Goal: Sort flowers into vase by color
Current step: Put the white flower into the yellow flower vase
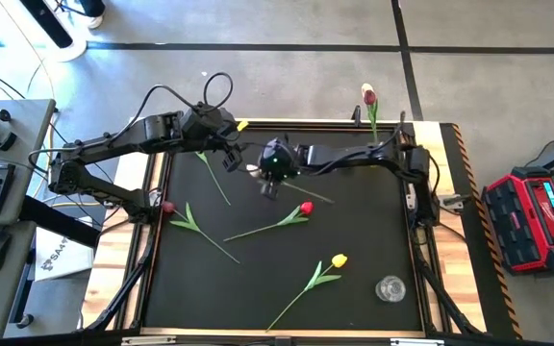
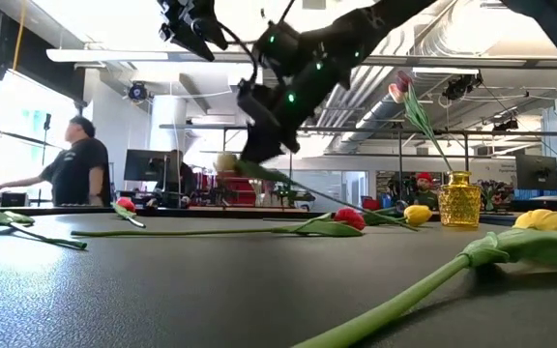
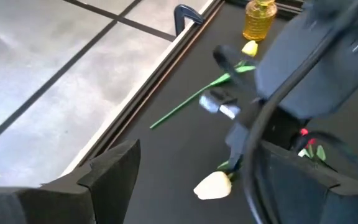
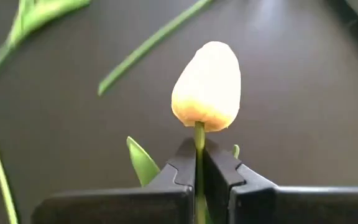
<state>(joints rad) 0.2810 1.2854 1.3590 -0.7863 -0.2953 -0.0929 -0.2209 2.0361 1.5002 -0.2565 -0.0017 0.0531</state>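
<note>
My right gripper [image 1: 269,173] is over the far middle of the mat, shut on a cream tulip [image 4: 207,84]. My left gripper [image 1: 227,146] hovers open just left of it, touching nothing. A red tulip [image 1: 305,208], a yellow tulip [image 1: 339,260] and another red tulip [image 1: 168,207] lie flat on the mat. A fourth flower [image 1: 212,173] lies below the left gripper, with a red head [image 1: 242,125] near the far edge. An amber vase [image 2: 459,200] at the far edge holds a dark red tulip [image 1: 368,94], whose stem stands in the neck. My right gripper pinches the cream tulip's stem [image 4: 199,146] just below the head, between its two fingers [image 4: 182,165]. The head [image 2: 225,162] is lifted clear of the mat. The stem [image 2: 303,188] trails slanting down from the gripper toward the mat.
A clear glass vase [image 1: 390,288] stands near the right front corner of the black mat [image 1: 373,231]. A raised wooden frame [image 1: 287,123] borders the mat. Beyond the table a person [image 2: 77,164] stands at a desk, and a red case [image 1: 537,216] sits on the floor to the right.
</note>
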